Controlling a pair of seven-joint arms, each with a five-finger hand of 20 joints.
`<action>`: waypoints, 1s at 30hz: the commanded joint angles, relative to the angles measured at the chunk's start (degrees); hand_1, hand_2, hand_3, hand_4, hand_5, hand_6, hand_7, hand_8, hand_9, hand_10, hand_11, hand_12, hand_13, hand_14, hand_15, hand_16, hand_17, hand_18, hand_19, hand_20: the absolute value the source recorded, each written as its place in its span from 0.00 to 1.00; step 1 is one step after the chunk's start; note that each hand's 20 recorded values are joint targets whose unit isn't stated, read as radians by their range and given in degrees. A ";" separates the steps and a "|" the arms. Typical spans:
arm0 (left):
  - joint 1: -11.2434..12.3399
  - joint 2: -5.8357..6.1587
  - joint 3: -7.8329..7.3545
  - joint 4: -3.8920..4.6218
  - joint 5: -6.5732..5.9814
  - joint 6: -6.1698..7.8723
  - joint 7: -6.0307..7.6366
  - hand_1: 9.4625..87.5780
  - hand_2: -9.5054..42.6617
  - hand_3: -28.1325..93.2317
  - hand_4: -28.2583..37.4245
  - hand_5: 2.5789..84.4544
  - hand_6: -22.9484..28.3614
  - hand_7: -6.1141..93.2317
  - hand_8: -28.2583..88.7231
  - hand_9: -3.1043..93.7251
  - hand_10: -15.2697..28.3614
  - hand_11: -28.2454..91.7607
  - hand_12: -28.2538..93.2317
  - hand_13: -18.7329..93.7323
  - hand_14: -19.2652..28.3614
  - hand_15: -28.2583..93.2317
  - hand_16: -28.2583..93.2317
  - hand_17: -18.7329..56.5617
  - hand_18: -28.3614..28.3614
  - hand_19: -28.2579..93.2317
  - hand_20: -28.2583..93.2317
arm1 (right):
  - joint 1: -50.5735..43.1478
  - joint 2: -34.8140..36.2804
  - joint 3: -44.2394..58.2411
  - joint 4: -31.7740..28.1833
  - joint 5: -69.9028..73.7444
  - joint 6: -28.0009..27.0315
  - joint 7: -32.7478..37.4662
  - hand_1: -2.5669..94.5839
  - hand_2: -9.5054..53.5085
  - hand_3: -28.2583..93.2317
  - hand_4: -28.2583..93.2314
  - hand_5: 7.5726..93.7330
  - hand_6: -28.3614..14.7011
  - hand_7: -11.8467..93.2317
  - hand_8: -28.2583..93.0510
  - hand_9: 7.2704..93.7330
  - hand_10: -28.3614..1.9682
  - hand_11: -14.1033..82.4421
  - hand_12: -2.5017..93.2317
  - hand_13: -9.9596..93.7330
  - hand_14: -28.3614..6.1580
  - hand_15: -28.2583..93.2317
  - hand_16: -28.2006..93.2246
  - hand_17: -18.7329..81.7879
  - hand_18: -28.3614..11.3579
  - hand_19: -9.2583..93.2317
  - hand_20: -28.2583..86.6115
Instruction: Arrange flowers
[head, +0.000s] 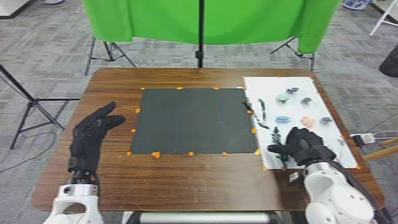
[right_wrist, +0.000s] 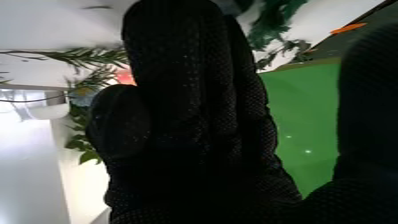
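Observation:
In the head view, my right hand (head: 302, 143) is low over the white sheet (head: 266, 85), beside a dark green stem (head: 276, 134); contact between them cannot be told. Blue (head: 282, 119), pink (head: 307, 121) and pale green (head: 282, 97) flowers lie farther up the sheet. Two thin dark stems, one of them a leafy sprig (head: 262, 107), lie along its left part. My left hand (head: 89, 131) is at the table's left, fingers relaxed. In the right wrist view, my right hand (right_wrist: 195, 155) has curled fingers, with green leaves (right_wrist: 277, 22) and a reddish flower (right_wrist: 124, 76) behind them.
A dark grey square board (head: 194, 121) lies mid-table, with orange markers around its edges. The brown table (head: 191, 185) extends in front of it. Beyond the far edge hang a green cloth (head: 151, 20) and a black stand pole (head: 201, 45).

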 joint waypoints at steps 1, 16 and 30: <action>0.91 -0.37 -0.35 0.00 -0.01 -1.04 -1.40 0.18 0.10 0.79 0.13 0.57 0.47 0.20 0.20 0.57 0.66 0.42 0.37 0.55 0.75 0.43 0.28 0.37 0.75 0.32 0.48 | -0.64 0.42 -3.40 3.38 -2.96 1.02 1.16 0.43 0.00 0.65 0.07 0.79 0.59 0.32 0.18 0.89 0.50 0.43 0.25 0.98 0.70 0.57 0.46 0.81 0.52 0.93 0.57; 1.07 1.52 -2.54 0.42 -3.10 -1.28 -2.60 0.18 0.10 0.79 0.13 0.56 0.48 0.20 0.20 0.57 0.66 0.42 0.37 0.54 0.76 0.42 0.28 0.36 0.75 0.32 0.48 | 2.40 0.24 -1.74 0.54 3.55 9.00 1.03 0.93 0.00 0.03 0.62 0.87 0.63 0.40 0.38 0.99 0.61 0.50 0.29 1.00 0.79 0.70 0.41 0.89 0.55 0.99 0.58; 0.65 4.71 -2.42 6.15 -9.25 4.47 0.10 0.18 0.10 0.79 0.14 0.57 0.47 0.20 0.20 0.57 0.67 0.43 0.37 0.55 0.75 0.43 0.28 0.36 0.75 0.32 0.48 | 23.50 -4.70 -15.01 2.72 23.28 10.47 2.09 0.92 0.00 0.05 0.64 0.87 0.61 0.42 0.39 0.98 0.59 0.56 0.26 1.00 0.80 0.74 0.40 0.90 0.54 1.00 0.61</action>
